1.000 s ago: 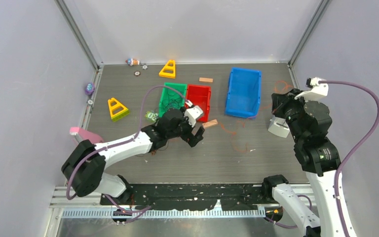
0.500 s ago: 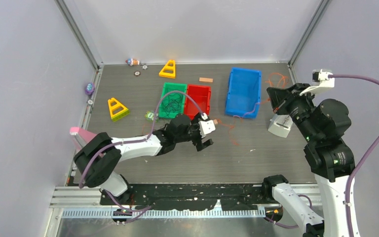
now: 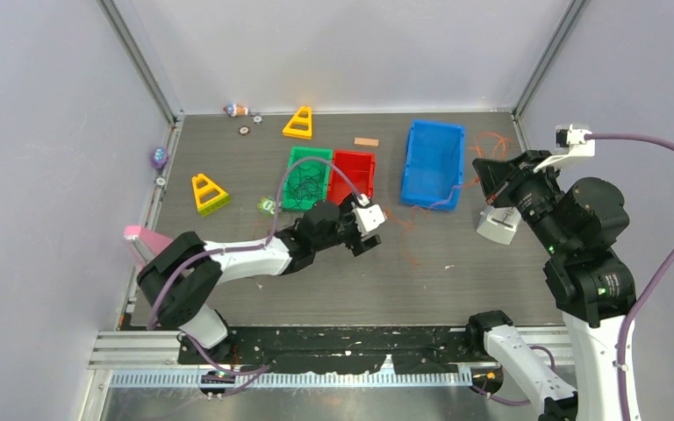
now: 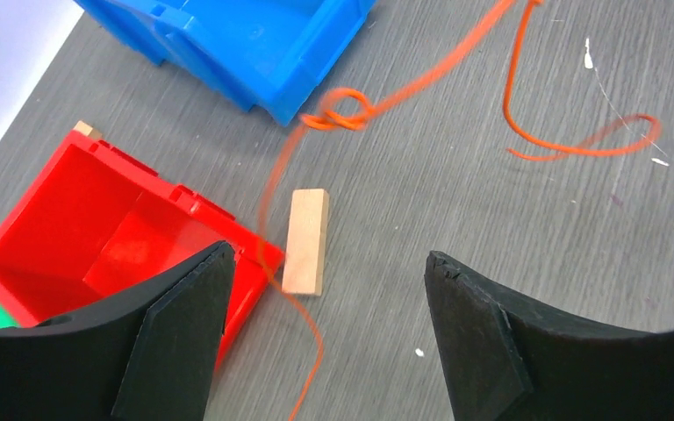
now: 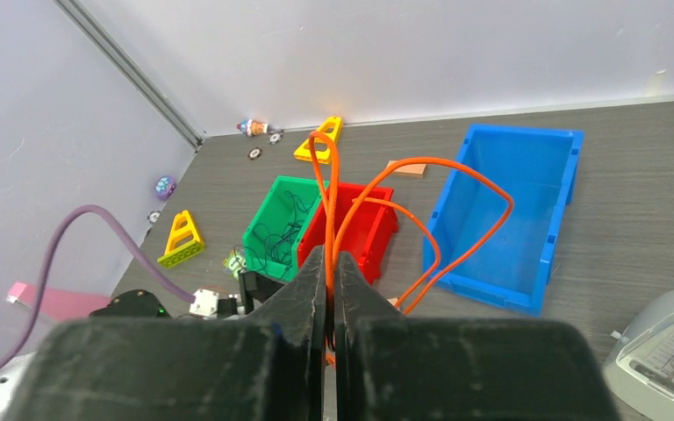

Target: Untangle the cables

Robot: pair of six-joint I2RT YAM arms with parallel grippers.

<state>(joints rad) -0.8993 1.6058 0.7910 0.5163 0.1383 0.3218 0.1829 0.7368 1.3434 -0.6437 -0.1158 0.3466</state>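
The cables (image 4: 342, 116) show up here as a long orange strand (image 4: 421, 70) laid out ahead of the left gripper (image 4: 329, 254), and what a line is drawn! The strand is run from below the gap of the jaws, past the wooden block (image 4: 305, 241), up to a small knot, then on diagonally away and to the right. That far-right slant is taken as its long axis, and a second loose loop is seen off to the right of the jaws.

The left gripper's jaws are held wide apart, with nothing caught between them. The knot is placed well ahead of the fingertips, just beside the corner of the blue bin (image 4: 254, 44), and the red bin (image 4: 96, 228) is found just beside the left finger.

On the other side, the right gripper (image 5: 331, 256) is clamped tight on orange strand, its loops stood up beyond the tips. Dark strands (image 5: 283, 215) are piled in the green bin (image 5: 257, 235). The left arm is judged nearer the knot, so any reach would be made forward along the strand.
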